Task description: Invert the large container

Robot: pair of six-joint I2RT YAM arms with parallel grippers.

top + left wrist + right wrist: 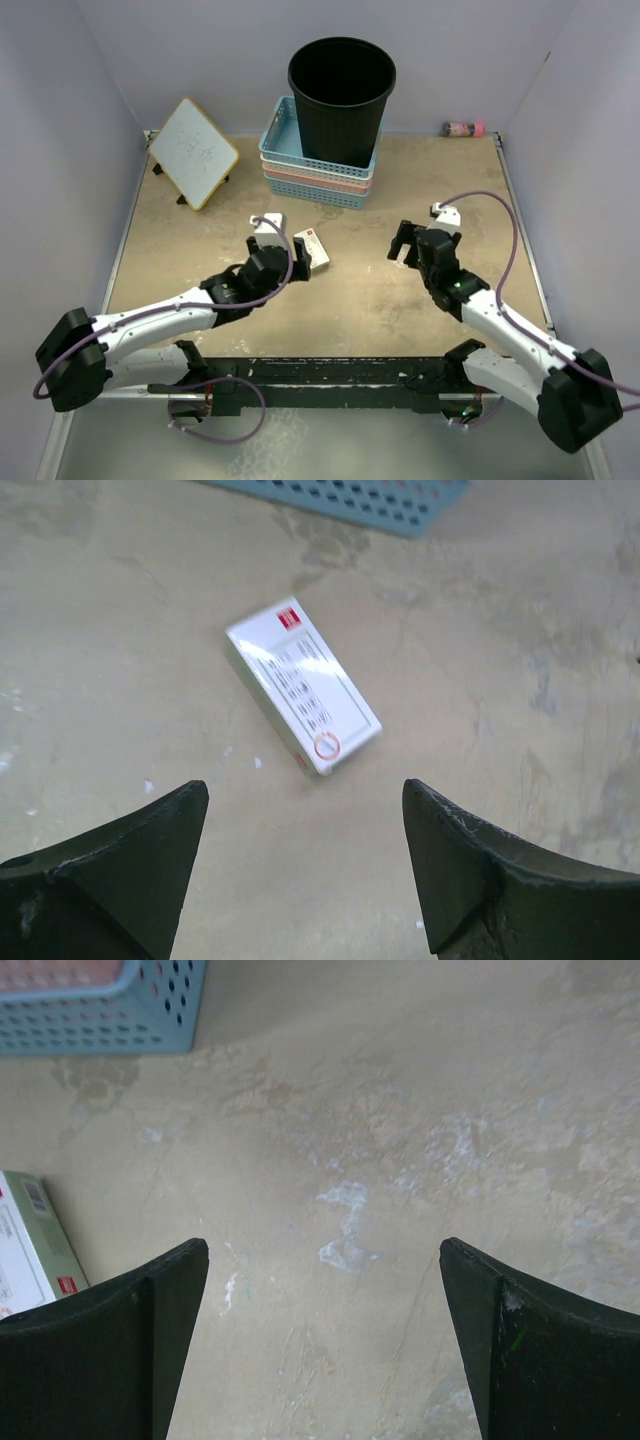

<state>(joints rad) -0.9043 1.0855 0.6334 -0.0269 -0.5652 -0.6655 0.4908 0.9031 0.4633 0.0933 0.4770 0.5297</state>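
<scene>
Standing upright, the large container (341, 100) is well beyond both arms' fingers (120, 870).

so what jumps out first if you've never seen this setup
The tall black wastebasket stands upright, mouth up, on a stack of lattice baskets at the far middle of the table. A small whiteboard leans at the far left, and a white carton lies just ahead of the left gripper, its fingers spread open.
</scene>
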